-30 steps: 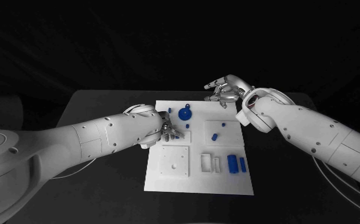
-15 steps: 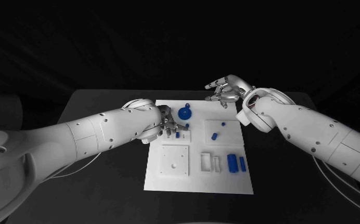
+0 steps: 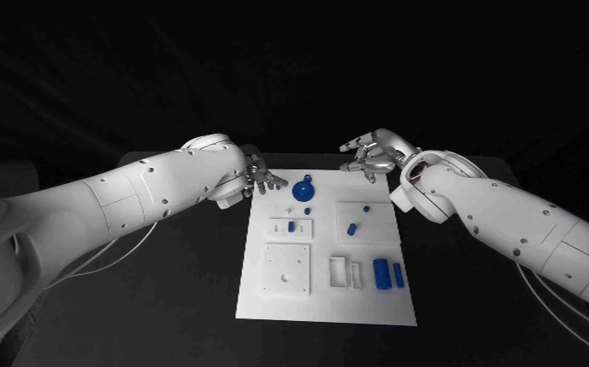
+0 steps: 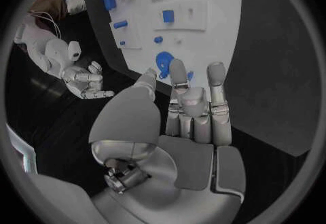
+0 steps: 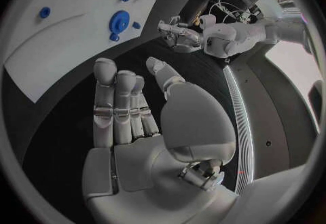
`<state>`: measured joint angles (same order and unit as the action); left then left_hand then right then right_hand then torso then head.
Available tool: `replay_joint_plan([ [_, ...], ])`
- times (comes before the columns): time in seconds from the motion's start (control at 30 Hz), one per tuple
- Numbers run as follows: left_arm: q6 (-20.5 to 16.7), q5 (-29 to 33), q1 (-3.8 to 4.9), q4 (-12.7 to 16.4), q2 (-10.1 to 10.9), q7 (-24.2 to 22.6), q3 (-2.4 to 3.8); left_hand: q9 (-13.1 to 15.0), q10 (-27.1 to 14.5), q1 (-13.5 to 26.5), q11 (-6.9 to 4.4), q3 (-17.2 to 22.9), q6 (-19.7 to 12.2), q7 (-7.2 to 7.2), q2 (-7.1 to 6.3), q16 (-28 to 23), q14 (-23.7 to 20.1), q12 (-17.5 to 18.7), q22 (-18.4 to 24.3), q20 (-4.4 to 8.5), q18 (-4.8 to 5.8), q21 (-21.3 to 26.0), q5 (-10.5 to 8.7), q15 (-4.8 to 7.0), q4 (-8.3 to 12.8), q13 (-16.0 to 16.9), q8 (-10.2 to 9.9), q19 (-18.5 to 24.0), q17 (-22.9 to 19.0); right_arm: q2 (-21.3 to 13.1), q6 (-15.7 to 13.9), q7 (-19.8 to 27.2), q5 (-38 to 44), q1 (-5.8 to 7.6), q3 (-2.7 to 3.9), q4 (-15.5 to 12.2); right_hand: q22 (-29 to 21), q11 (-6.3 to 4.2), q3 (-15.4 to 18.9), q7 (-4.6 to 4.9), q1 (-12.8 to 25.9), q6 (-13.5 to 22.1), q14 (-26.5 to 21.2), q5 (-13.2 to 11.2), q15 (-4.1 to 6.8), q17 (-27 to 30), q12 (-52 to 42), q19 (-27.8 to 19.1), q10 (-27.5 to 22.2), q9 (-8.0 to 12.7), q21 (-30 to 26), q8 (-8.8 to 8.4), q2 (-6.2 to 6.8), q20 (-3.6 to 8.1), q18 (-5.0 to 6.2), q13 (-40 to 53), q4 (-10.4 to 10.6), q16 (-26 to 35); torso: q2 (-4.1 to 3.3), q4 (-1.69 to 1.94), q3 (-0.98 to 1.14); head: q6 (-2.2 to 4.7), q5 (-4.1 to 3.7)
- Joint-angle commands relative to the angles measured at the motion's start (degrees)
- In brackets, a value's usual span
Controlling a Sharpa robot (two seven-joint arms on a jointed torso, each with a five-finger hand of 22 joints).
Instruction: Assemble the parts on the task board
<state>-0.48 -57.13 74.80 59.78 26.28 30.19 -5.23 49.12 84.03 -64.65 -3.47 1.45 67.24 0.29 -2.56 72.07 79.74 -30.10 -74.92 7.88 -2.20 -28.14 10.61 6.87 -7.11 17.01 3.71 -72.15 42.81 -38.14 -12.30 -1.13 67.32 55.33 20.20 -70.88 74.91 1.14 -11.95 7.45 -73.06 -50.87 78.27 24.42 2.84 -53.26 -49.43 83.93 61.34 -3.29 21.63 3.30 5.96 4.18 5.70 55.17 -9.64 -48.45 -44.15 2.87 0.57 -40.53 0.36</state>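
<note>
1. The white task board point(image 3: 327, 252) lay in the lower centre of the head view, on the black table point(image 3: 184, 239).
2. A round blue disc part point(image 3: 303, 189) sat near the board's upper left corner; a small blue peg point(image 3: 291, 226) stood just below it, another blue piece point(image 3: 351, 229) lay to its right, and two blue blocks point(image 3: 388, 272) lay at the lower right.
3. The left hand point(image 3: 258, 178) hovered just left of the board's upper left corner, fingers extended and slightly apart, holding nothing.
4. The right hand point(image 3: 374, 152) hung above the board's upper right corner, fingers extended, empty.
</note>
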Motion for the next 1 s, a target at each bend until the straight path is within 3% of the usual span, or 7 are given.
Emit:
replay_joint_plan([
  [0.03,2.9,2.6,0.28,-3.2,-1.1,-2.3,0.03,-11.9,2.5,-0.1,0.63,-1.6,-1.4,1.01,2.06,-0.3,-0.6,0.9,-1.0,-0.20,0.79,0.5,1.07,-0.12,1.9,0.6,0.1,0.2,-0.9,0.0,0.0,0.5,0.0,-0.04,0.02,0.1,2.5,0.06,0.1,0.12,0.7,0.2,-0.3,0.3,0.12,0.0,-0.2,2.1,0.0,-0.1,-0.3,0.02,-0.10,-0.16,1.03,-0.1,0.2,0.2,-0.29,-0.19,-0.18,0.37,0.04],
  [0.1,3.3,2.7,0.39,-5.1,-1.7,-2.8,0.05,-16.4,2.5,-0.1,0.62,-2.3,-1.6,1.30,2.99,-0.2,-0.7,1.2,-1.0,-0.18,0.81,0.7,1.37,-0.11,2.9,1.0,0.4,0.0,-1.1,0.0,-0.1,0.6,0.0,-0.04,0.02,0.2,2.5,0.06,0.1,0.12,0.7,0.2,-0.3,0.3,0.12,0.0,-0.2,2.1,0.0,-0.1,-0.3,0.02,-0.10,-0.16,1.03,-0.1,0.2,0.2,-0.48,-0.32,-0.26,0.61,0.17],
  [0.37,3.6,1.5,0.54,-10.9,-4.4,-4.0,0.12,-18.7,2.5,0.4,0.91,-3.1,-2.7,1.73,3.56,0.0,-0.7,1.2,-1.0,-0.14,0.82,0.9,1.18,-0.16,3.2,1.4,0.3,-0.2,-1.2,-0.3,-0.3,0.5,0.0,-0.02,0.03,-0.3,2.5,0.05,0.0,0.11,0.7,0.2,-0.3,0.4,0.13,0.1,-0.2,2.2,0.1,-0.1,-0.2,0.02,-0.09,-0.15,1.02,-0.1,0.2,0.2,-1.31,-0.91,-0.53,1.28,0.48],
  [0.5,4.3,0.1,0.53,-13.8,-6.0,-4.2,0.12,-19.2,2.5,1.2,1.05,-3.2,-3.5,1.98,2.72,-0.1,-0.7,1.2,-1.0,-0.24,0.73,1.0,-0.05,-0.26,2.3,1.5,0.4,-0.3,-1.4,-0.5,-0.5,0.5,0.0,0.04,0.04,-0.8,2.5,0.04,-0.1,0.11,0.7,0.1,-0.3,0.5,0.13,0.1,-0.2,2.2,0.1,-0.1,-0.2,0.03,-0.03,-0.14,1.02,-0.1,0.2,0.3,-1.73,-1.20,-0.64,1.61,0.78],
  [0.6,5.1,-0.5,0.46,-15.5,-7.0,-4.3,0.10,-20.2,2.5,1.7,1.14,-1.4,-3.9,2.12,0.91,0.0,-0.8,1.3,-1.0,-0.34,0.64,1.1,-0.72,-0.34,0.4,1.6,0.5,-0.3,-1.6,-0.6,-0.6,0.5,0.0,0.13,0.06,-1.1,2.5,0.04,-0.1,0.11,0.7,0.1,-0.3,0.5,0.13,0.1,-0.2,2.2,0.1,-0.1,-0.2,0.03,-0.03,-0.14,1.02,-0.1,0.2,0.3,-2.05,-1.43,-0.69,1.85,0.96],
  [0.73,6.0,-0.8,0.33,-17.2,-7.9,-4.5,0.07,-21.3,2.5,2.1,1.17,-0.3,-3.9,2.18,-0.33,0.1,-0.8,1.3,-1.0,-0.38,0.61,1.1,-1.34,-0.36,-1.1,1.7,0.6,-0.2,-1.6,-0.8,-0.7,0.4,0.0,0.27,0.14,-1.3,2.5,0.02,-0.2,0.10,0.7,0.2,-0.2,0.6,0.15,0.1,-0.2,2.2,0.1,-0.1,-0.3,0.02,0.03,-0.13,1.03,-0.2,0.2,0.3,-2.35,-1.58,-0.74,2.03,1.06],
  [1.0,7.5,-1.1,0.22,-19.2,-9.0,-5.0,-0.11,-21.5,2.5,2.1,1.16,0.2,-3.8,2.16,-0.47,0.2,-0.8,1.3,-1.1,-0.37,0.62,1.1,-1.45,-0.36,-1.6,1.8,0.7,-0.3,-1.4,-0.7,-0.8,0.4,0.0,0.49,0.25,-1.4,2.5,0.02,-0.2,0.10,0.7,0.2,-0.2,0.6,0.15,0.1,-0.2,2.2,0.1,-0.1,-0.3,0.02,0.03,-0.13,1.03,-0.2,0.2,0.3,-2.70,-1.86,-0.78,2.19,1.21],
])
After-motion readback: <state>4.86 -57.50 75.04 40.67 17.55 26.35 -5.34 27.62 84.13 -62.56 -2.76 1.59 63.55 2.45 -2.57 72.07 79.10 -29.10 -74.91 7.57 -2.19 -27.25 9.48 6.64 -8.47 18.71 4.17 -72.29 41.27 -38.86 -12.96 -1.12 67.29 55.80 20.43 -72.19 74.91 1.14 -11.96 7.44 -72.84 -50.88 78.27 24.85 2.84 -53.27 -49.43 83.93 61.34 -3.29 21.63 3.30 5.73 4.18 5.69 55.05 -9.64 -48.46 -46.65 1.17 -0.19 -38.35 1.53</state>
